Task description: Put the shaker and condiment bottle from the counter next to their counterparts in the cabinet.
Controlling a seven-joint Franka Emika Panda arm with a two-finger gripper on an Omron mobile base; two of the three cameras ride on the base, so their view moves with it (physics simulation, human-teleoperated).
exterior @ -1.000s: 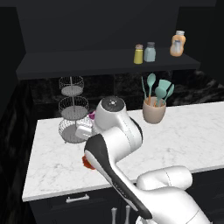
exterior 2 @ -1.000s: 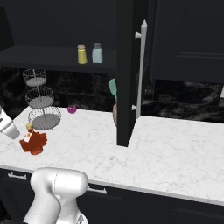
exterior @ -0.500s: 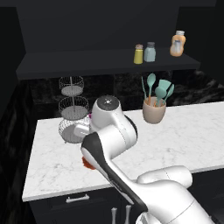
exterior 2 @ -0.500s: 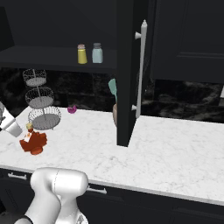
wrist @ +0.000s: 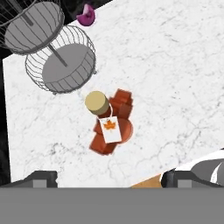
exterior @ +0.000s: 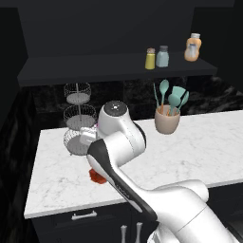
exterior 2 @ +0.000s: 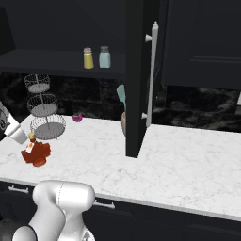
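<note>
White arm (exterior: 124, 142) above condiment bottle (wrist: 108, 122)

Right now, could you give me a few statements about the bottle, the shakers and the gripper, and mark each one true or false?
1. The red-brown sauce bottle with a yellowish cap stands on the white marble counter. True.
2. The two-finger gripper is shut on the bottle. False: its jaws are open, above the bottle and apart from it.
3. The small yellow-green shaker is on the dark cabinet shelf, beside the pale blue-grey shaker. True.
4. The bottle lies inside the tiered wire basket stand. False: it is on the counter beside the stand.
5. The stubby orange bottle with a white cap is on the counter. False: it is on the shelf.
</note>
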